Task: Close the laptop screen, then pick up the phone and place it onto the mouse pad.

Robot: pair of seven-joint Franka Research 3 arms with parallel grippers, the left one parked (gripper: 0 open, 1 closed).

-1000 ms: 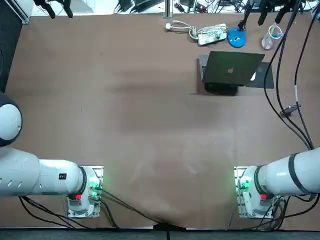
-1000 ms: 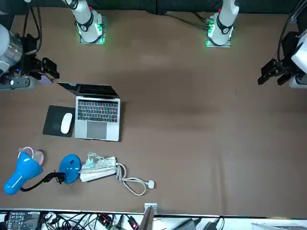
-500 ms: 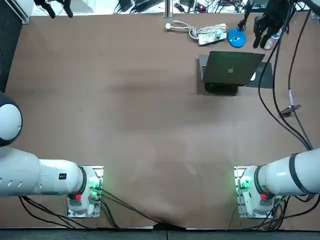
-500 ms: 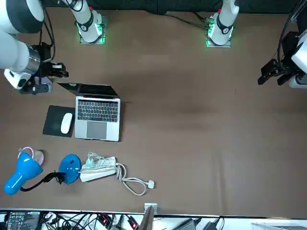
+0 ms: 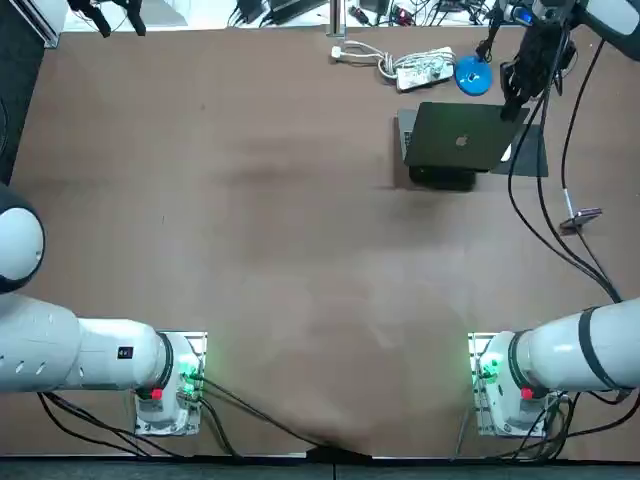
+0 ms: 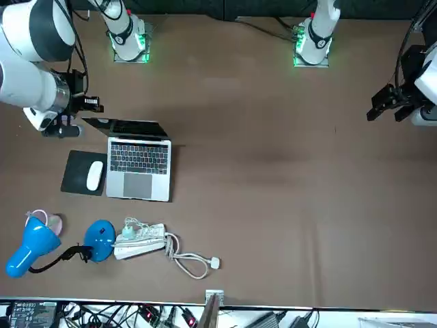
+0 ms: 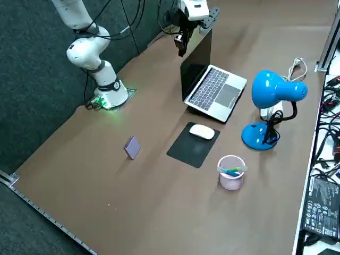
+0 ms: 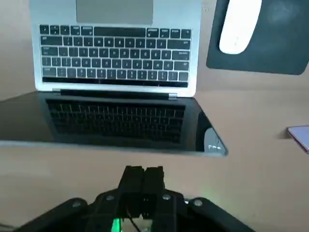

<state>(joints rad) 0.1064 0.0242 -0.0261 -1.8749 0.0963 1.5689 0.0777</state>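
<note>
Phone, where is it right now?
In the right side view, the phone sits on bare table at the robot's right of the mouse pad, not touching it. The right gripper hovers far off, behind the screen of the laptop.

The right gripper (image 8: 144, 170), behind the laptop (image 8: 116, 58), sees the phone (image 8: 300, 137) cropped.

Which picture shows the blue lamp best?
The right side view: the whole lamp stands there, head, neck and base. The front view looks down on the lamp. The top view shows only its base; the wrist view misses it. The end effector, shut, hovers by the laptop lid.
</note>
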